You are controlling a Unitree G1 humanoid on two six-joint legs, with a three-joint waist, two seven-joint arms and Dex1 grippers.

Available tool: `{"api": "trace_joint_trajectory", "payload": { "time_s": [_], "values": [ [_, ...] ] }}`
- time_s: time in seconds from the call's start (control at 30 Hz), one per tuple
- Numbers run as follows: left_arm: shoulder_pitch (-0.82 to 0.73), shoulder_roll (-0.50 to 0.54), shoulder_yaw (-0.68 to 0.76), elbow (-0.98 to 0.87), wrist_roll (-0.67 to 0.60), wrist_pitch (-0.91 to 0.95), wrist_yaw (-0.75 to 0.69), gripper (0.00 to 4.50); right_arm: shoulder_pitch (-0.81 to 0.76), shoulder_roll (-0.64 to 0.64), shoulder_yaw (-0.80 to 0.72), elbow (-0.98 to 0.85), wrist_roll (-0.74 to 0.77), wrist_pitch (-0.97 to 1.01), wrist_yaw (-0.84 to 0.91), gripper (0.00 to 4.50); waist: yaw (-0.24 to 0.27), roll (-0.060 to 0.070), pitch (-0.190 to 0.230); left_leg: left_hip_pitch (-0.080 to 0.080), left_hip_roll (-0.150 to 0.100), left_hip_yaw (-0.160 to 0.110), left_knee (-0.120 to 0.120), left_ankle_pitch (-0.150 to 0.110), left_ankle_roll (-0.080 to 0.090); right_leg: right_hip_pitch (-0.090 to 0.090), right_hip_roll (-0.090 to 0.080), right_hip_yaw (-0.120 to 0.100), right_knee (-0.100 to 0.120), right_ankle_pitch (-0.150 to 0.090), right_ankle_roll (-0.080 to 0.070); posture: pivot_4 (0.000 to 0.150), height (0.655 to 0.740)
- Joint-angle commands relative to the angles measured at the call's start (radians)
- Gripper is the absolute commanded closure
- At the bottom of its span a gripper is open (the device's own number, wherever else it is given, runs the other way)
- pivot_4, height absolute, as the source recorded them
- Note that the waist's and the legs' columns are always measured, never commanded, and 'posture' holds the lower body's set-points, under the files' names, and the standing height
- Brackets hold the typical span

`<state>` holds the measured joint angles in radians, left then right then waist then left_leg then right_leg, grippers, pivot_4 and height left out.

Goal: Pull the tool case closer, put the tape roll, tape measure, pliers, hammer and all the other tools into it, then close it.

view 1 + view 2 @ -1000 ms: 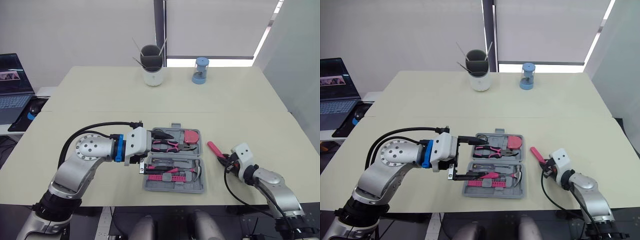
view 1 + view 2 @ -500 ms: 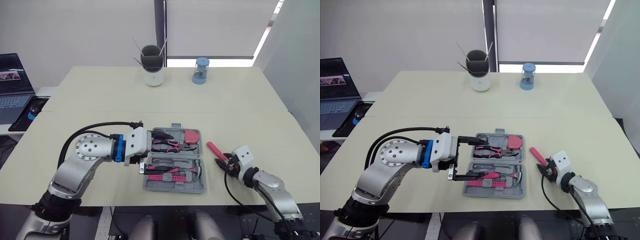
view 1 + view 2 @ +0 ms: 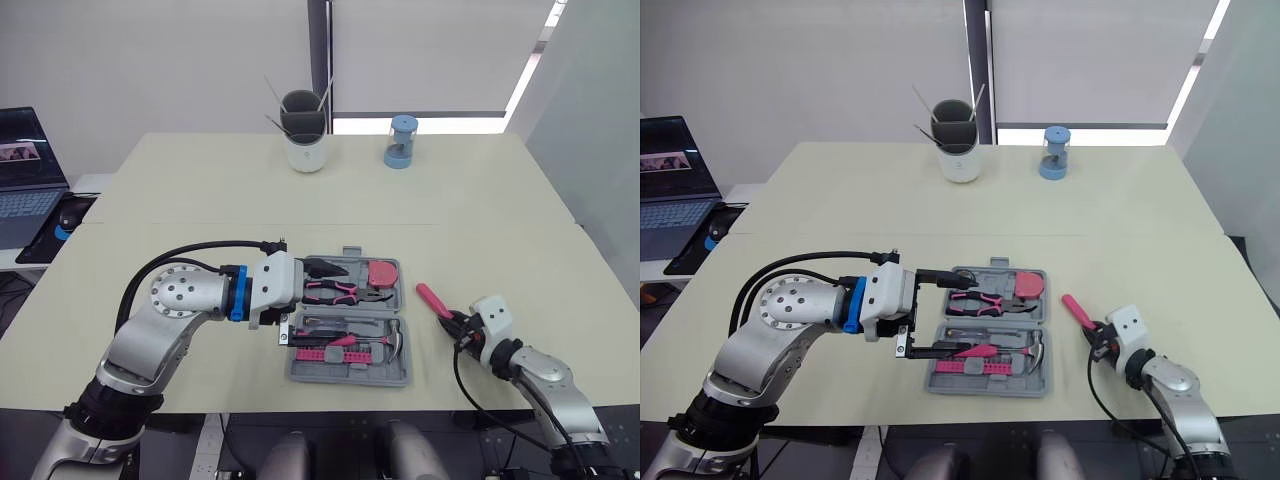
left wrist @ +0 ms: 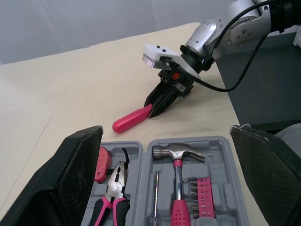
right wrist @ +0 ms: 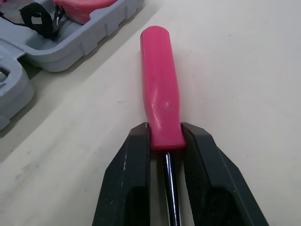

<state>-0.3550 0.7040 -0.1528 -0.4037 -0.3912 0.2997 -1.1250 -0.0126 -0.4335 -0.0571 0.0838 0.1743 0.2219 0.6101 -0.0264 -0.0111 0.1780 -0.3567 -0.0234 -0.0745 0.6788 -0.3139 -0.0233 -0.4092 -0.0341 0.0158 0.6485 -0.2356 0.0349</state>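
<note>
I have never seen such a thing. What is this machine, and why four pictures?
It is a two-armed robot at a table. The two wide pictures come from cameras in its head, looking down; the two close ones from a camera on each wrist. On the table lies an open grey tool case holding pliers, a hammer and more. The left gripper hangs wide open over the case. The right gripper is shut on a pink-handled screwdriver beside the case.

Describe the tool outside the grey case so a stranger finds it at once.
On the beige table, look right of the open grey tool case. The right end effector grips a screwdriver; unlike its neighbours, it lies outside the case, handle plain pink.
</note>
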Motion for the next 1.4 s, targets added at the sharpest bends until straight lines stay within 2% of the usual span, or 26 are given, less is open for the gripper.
{"api": "trace_joint_trajectory", "payload": {
  "time_s": [0.03, 0.13, 0.27, 0.4, 0.53, 0.7, 0.9, 1.1, 1.4],
  "values": [
    [0.009, 0.007, 0.012, -0.033, -0.01, -0.003, 0.003, 0.0, 0.013, -0.025, -0.022, -0.045, 0.014, -0.021, 0.017, 3.85, 0.0, 0.0, 0.0, 0.0, 0.0, 0.0, 0.0, 0.0, 0.0, 0.0, 0.0, 0.0, 0.0, 0.0, 0.0, 0.15, 0.74],
    [0.027, 0.009, 0.035, -0.023, -0.019, -0.022, 0.0, 0.0, 0.024, -0.086, -0.005, -0.112, -0.015, -0.035, 0.051, 3.85, 0.0, 0.001, 0.0, 0.0, 0.0, 0.0, 0.0, 0.0, 0.0, 0.0, 0.0, 0.0, 0.0, 0.0, 0.0, 0.15, 0.74],
    [0.054, 0.013, 0.093, 0.007, -0.055, -0.04, -0.015, 0.0, 0.034, -0.181, 0.024, -0.264, -0.015, 0.052, 0.111, 3.85, 0.0, 0.001, 0.0, 0.0, 0.0, 0.0, 0.0, 0.0, 0.0, 0.0, 0.0, 0.0, 0.0, 0.0, 0.0, 0.15, 0.74],
    [0.114, 0.069, 0.163, 0.066, -0.09, -0.084, -0.106, 0.0, -0.018, -0.303, 0.063, -0.495, 0.08, 0.267, 0.229, 3.85, -0.008, 0.001, 0.0, 0.001, 0.001, 0.0, -0.001, 0.0, 0.0, 0.0, 0.001, 0.0, 0.001, 0.0, 0.0, 0.15, 0.74],
    [0.154, 0.122, 0.197, 0.115, -0.103, -0.128, -0.188, 0.0, -0.113, -0.382, 0.172, -0.593, 0.073, 0.386, 0.286, 3.85, -0.003, 0.001, 0.001, 0.001, 0.002, 0.0, -0.001, 0.0, 0.0, 0.0, 0.002, -0.001, 0.0, 0.0, 0.0, 0.15, 0.74],
    [0.174, 0.189, 0.239, 0.135, -0.123, -0.152, -0.272, 0.0, -0.272, -0.361, 0.32, -0.676, 0.097, 0.585, 0.285, 3.85, 0.003, -0.001, 0.001, 0.0, 0.001, -0.002, -0.001, 0.0, 0.0, 0.0, 0.001, -0.002, -0.001, 0.0, 0.0, 0.15, 0.74],
    [0.214, 0.256, 0.274, 0.134, -0.136, -0.172, -0.352, 0.0, -0.41, -0.355, 0.492, -0.702, 0.055, 0.679, 0.295, 3.85, 0.0, -0.001, 0.001, -0.003, 0.001, -0.001, 0.0, 0.0, 0.0, -0.003, -0.001, -0.002, -0.002, 0.0, 0.0, 0.15, 0.74],
    [0.257, 0.304, 0.278, 0.163, -0.095, -0.251, -0.423, 0.0, -0.475, -0.274, 0.609, -0.719, 0.046, 0.781, 0.24, 3.85, -0.001, -0.001, 0.001, -0.006, 0.001, -0.002, -0.001, 0.0, 0.0, -0.006, 0.0, -0.003, -0.001, 0.0, 0.0, 0.15, 0.74],
    [0.262, 0.3, 0.253, 0.166, -0.088, -0.271, -0.439, 0.0, -0.548, -0.153, 0.755, -0.633, -0.003, 0.805, 0.185, 3.85, -0.003, -0.001, 0.001, -0.006, 0.001, -0.001, 0.0, 0.0, 0.0, -0.007, 0.0, -0.002, -0.001, 0.0, 0.0, 0.15, 0.74]
  ]
}}
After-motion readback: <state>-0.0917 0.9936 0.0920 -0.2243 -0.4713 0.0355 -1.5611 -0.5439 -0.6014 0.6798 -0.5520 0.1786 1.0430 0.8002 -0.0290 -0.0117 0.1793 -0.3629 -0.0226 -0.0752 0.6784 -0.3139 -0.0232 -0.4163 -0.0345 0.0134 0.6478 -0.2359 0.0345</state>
